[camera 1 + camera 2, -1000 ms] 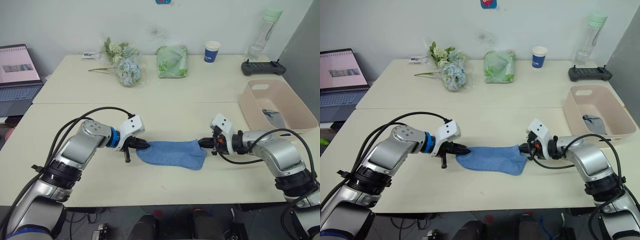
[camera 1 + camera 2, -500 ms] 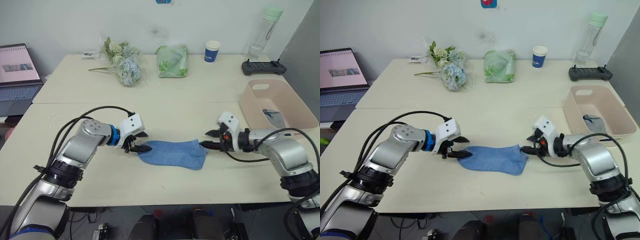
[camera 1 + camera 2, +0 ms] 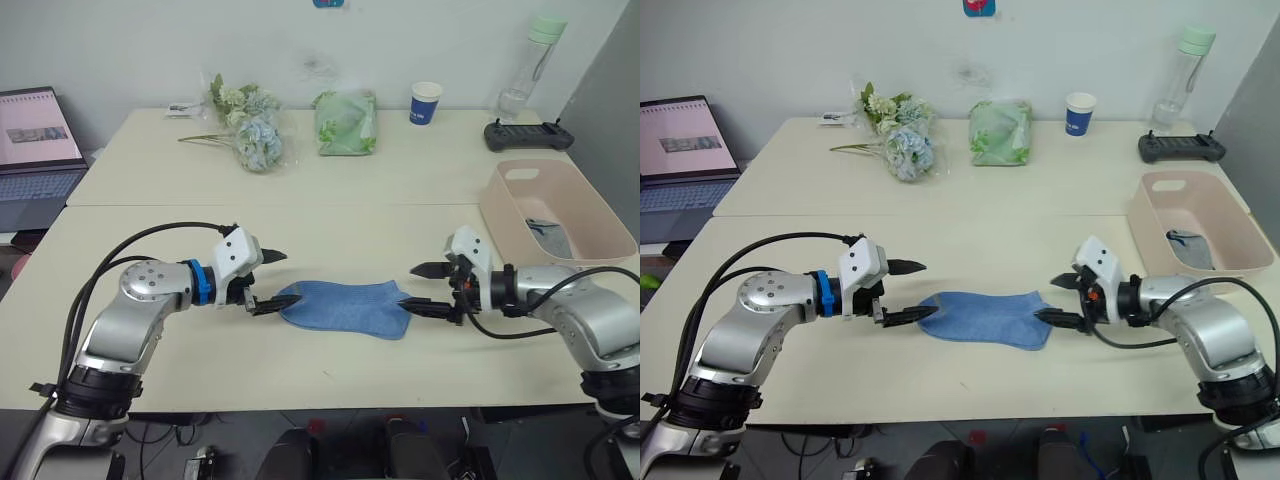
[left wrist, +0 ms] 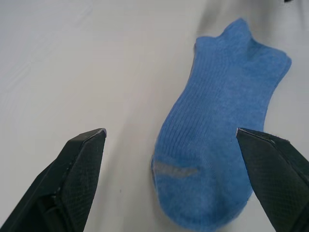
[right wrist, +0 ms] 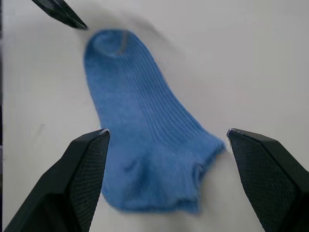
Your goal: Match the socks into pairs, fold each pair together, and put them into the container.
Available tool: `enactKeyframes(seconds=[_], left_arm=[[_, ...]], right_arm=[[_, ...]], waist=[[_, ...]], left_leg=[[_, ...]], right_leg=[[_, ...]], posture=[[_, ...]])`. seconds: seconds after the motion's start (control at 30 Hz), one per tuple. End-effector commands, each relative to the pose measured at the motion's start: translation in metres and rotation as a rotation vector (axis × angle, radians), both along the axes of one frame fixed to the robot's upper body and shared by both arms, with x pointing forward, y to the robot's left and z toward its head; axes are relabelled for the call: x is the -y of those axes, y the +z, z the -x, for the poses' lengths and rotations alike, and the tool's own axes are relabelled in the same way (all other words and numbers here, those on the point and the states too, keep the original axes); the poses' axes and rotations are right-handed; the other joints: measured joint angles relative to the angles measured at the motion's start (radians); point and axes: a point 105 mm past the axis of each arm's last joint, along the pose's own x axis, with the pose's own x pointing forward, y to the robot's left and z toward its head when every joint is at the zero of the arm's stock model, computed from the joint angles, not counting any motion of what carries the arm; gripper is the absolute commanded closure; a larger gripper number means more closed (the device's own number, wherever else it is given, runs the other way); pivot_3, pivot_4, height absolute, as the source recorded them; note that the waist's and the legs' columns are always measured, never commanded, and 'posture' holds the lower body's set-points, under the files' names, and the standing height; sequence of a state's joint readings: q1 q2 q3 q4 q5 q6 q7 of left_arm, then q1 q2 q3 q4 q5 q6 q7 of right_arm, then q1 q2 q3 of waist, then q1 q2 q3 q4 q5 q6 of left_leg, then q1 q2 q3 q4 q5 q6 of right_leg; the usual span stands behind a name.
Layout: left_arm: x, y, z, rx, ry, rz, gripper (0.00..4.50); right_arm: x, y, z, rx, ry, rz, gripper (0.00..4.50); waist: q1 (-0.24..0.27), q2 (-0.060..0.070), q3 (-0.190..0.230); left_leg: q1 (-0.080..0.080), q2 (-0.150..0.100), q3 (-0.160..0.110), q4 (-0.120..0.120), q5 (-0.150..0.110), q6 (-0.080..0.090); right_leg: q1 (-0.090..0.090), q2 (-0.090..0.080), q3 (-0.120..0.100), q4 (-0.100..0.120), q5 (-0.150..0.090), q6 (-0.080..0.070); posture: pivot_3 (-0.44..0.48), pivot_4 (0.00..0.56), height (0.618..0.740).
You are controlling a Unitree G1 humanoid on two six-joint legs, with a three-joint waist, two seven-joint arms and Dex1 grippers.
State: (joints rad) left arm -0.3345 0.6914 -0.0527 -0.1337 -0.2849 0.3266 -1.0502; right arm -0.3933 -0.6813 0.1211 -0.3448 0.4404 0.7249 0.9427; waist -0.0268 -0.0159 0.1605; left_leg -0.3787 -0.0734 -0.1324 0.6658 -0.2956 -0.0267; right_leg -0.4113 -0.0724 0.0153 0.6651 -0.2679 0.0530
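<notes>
Both grippers have let go of the light blue sock and drawn back from its two ends since a second ago, when each was pinching an end. The light blue socks (image 3: pixel 343 308), seemingly a pair laid one atop the other though the layers cannot be told apart, now lie flat on the cream table (image 3: pixel 330 190), free of both arms. Their long axis runs across the robot's front, from its left to its right. The left gripper (image 3: pixel 268 282) hangs just beyond the rounded toe end, fingers spread wide, the lower fingertip raised clear of the fabric. The right gripper (image 3: pixel 421 289) hangs just beyond the cuff end, fingers likewise spread wide, its lower tip above the edge of the cuff. In the left wrist view the sock (image 4: pixel 219 129) lies straight ahead between the open fingers, toe nearest. In the right wrist view the sock (image 5: pixel 145 130) shows cuff nearest. Each arm is thus about equally near its own end, and folding would likely mean carrying one end along that axis onto the other. The pale pink container (image 3: pixel 556 214) stands well apart on the robot's right, nearer the right arm, with a grey sock (image 3: pixel 548 236) inside.
</notes>
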Motion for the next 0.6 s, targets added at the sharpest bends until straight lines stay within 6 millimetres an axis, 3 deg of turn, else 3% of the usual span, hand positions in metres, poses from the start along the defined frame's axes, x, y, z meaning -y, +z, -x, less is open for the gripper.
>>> enactKeyframes(seconds=[0.03,0.1,0.23,0.4,0.47,0.6], left_arm=[[0.011,0.005,0.003,0.064,-0.021,0.034,0.42],[0.022,0.004,0.005,0.059,-0.035,0.071,0.90],[0.038,-0.010,0.006,0.049,-0.065,0.064,2.23],[0.041,-0.034,0.000,0.008,-0.033,0.011,3.91],[0.033,-0.050,-0.003,-0.041,-0.002,-0.029,4.48],[0.015,-0.061,-0.003,-0.075,0.029,-0.089,4.48]], right_arm=[[-0.018,0.004,0.003,0.124,0.056,-0.008,0.71],[-0.029,0.001,0.001,0.174,0.063,-0.011,1.23],[-0.038,-0.019,-0.011,0.260,0.056,0.040,2.69],[-0.039,-0.048,-0.010,0.246,0.091,0.119,4.48],[-0.026,-0.067,-0.015,0.234,0.058,0.195,4.50],[0.002,-0.077,-0.014,0.210,0.042,0.253,4.50]], waist=[[0.000,0.000,0.000],[0.000,0.000,0.000],[0.000,0.000,0.000],[-0.001,0.000,0.000],[-0.001,0.000,-0.001],[0.000,-0.001,-0.002]], left_leg=[[0.000,0.000,0.000,0.000,0.000,0.000],[0.000,0.000,0.000,0.000,0.000,0.000],[0.000,-0.001,0.000,0.000,0.000,0.000],[0.000,-0.001,0.001,0.000,0.000,0.000],[0.001,-0.001,0.001,0.000,0.000,0.000],[0.003,-0.001,0.001,0.000,0.000,0.000]], right_leg=[[0.000,0.000,0.000,0.000,0.000,0.000],[0.000,0.000,0.000,0.000,0.000,0.000],[0.000,0.000,-0.001,0.000,0.000,0.000],[0.000,0.001,0.000,0.000,0.000,0.000],[0.000,0.001,0.000,0.000,0.000,0.000],[0.002,0.002,0.000,0.000,0.000,0.000]], posture=[[0.000,0.150,0.740],[0.000,0.150,0.740],[0.000,0.150,0.740],[0.000,0.150,0.740],[0.000,0.150,0.740],[0.000,0.150,0.740]])
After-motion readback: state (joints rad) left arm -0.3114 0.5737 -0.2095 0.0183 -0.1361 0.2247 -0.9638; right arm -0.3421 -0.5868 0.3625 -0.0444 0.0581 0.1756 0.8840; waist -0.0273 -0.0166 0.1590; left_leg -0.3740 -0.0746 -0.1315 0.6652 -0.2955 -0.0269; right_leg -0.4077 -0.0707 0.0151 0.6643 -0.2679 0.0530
